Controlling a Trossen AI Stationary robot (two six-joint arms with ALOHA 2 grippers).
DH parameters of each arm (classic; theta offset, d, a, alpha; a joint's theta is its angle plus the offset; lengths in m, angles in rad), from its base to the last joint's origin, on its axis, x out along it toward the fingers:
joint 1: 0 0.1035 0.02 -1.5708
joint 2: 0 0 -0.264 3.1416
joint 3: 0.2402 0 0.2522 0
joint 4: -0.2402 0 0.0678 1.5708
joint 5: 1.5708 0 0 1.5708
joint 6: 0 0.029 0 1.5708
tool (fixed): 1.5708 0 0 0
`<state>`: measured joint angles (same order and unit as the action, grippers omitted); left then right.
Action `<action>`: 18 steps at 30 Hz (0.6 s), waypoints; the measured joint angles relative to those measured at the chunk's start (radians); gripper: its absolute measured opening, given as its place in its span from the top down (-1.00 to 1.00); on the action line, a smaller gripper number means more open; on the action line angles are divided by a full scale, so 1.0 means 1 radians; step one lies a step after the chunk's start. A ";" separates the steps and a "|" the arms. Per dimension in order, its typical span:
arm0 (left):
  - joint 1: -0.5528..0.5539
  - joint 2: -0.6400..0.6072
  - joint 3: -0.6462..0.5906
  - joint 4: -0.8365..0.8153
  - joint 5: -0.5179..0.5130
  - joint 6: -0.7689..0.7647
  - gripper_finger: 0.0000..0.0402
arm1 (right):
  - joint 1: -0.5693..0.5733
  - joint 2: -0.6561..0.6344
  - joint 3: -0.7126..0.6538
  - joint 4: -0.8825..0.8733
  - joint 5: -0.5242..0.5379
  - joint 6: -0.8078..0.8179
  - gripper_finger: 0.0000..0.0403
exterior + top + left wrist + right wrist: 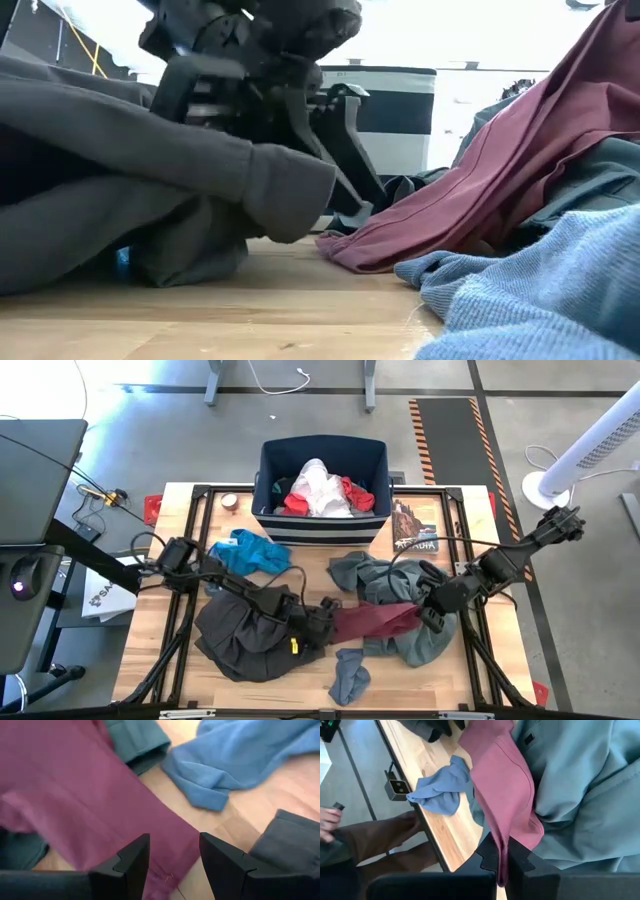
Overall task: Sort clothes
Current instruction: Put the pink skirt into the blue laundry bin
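Gripping one end of the maroon piece (pixel 502 795), our right claw (pixel 502 862) is clenched on the fabric. We see the cloth stretched from it toward our left claw (pixel 172 865), so its long axis runs claw to claw across the table (pixel 460 670). The left claw stands released, fingers parted just above the free maroon end, which lies directly ahead of and under its tips. We judge the coming move turns on this: the left claw is the nearer one to that loose hem and needs only to drop and close.

Around the left claw: dark grey-brown trousers (pixel 245 635) beside and beneath its arm, a blue-grey piece (pixel 235 755) just beyond the hem, a grey-green shirt (pixel 400 585) under the maroon near the right claw. Trouser cloth may crowd the grasp. The navy bin (pixel 320 525) sits well beyond both claws.
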<state>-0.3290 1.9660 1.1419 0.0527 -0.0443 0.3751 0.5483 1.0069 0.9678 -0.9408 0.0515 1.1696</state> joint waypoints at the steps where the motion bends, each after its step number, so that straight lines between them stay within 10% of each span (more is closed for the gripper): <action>1: 0.000 0.009 0.006 -0.003 0.006 0.027 0.16 | -0.001 -0.001 0.000 0.004 -0.001 0.000 1.00; 18: -0.004 0.202 0.262 -0.370 0.019 0.359 0.26 | -0.001 -0.001 0.000 0.043 -0.049 0.027 1.00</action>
<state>-0.3332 2.1675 1.4036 -0.3175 -0.0252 0.7345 0.5476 1.0058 0.9680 -0.8977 0.0029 1.1962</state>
